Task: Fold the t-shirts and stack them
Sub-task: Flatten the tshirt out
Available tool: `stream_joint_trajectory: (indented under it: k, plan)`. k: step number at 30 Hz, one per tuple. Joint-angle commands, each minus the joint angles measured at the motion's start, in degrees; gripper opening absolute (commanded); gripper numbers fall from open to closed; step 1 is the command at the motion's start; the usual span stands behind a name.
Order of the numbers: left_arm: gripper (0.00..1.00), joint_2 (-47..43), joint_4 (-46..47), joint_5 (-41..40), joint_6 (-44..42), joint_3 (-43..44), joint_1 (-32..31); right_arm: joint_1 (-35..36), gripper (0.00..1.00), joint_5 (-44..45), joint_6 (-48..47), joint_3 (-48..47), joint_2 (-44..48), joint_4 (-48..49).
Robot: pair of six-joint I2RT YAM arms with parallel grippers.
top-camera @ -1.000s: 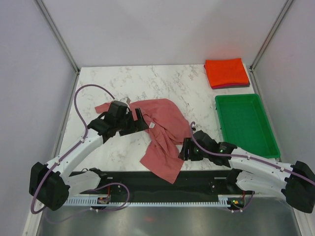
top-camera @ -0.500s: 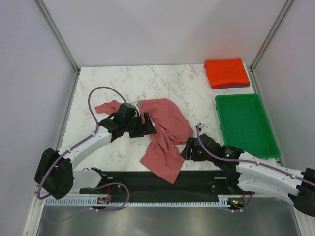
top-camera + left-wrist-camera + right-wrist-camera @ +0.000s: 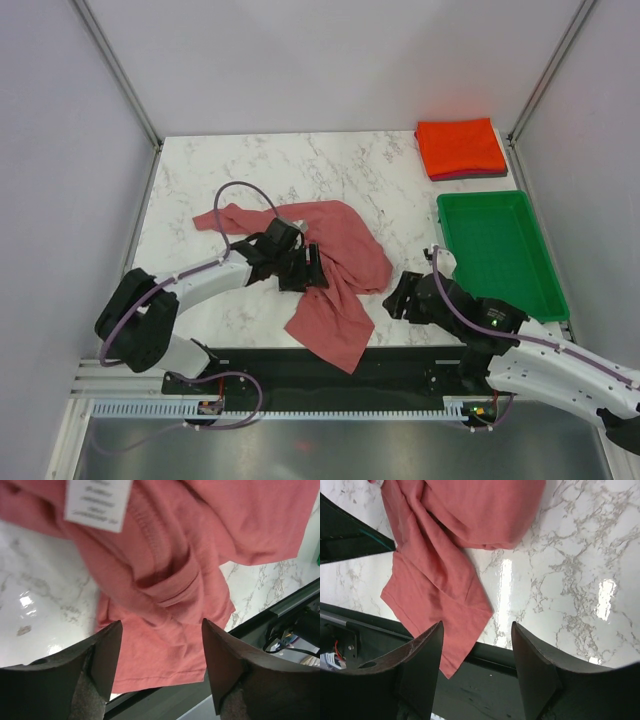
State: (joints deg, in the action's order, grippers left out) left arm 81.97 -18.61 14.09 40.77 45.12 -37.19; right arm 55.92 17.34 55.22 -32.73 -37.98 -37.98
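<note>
**Work surface.** A marble table [image 3: 250, 160] carried three t-shirts and a green tray [image 3: 497, 292].

**Rose-red t-shirt.** The rose-red t-shirt [image 3: 345, 250] lay unfolded and crumpled, slightly left of the table's centre. One sleeve [image 3: 225, 216] extended toward the left. The lower end hung over the near edge onto the black rail [image 3: 420, 362]. A white label [image 3: 97, 502] was exposed near the collar in the left wrist view.

**Folded stack.** The orange t-shirt [image 3: 460, 147] lay folded square at the far right corner. It rested on the maroon t-shirt [image 3: 470, 176], of which only a thin edge along the near side was visible. The green tray stood just in front of this stack, along the right side of the table.

**Left gripper.** The left gripper [image 3: 305, 268] was positioned low over the middle of the rose-red t-shirt. Its jaws stood apart, with bunched cloth visible between the fingers [image 3: 100, 655]. No fold was clamped. Whether the fingertips touched the cloth could not be determined.

**Right gripper.** The right gripper [image 3: 405, 297] was positioned over bare marble, near the right side of the rose-red t-shirt and apart from it. Its jaws stood apart and held nothing.
</note>
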Motion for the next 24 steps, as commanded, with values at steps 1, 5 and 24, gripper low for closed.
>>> stream_joint_trajectory:
  k: [1,5,24]
  plan:
    - [0.71,3.27,3.49,-1.33,1.93,5.14,-2.88,0.24,0.65,5.23,-1.25,-4.27,-0.60,-2.28]
    - [0.70,8.63,4.46,-4.41,4.75,6.99,-3.33,0.15,0.66,10.15,-3.27,-5.76,-4.63,-2.19]
    - [0.02,1.97,-6.61,-6.35,-1.40,11.48,-1.58,-31.05,0.73,-23.49,-30.78,-22.26,-53.67,33.85]
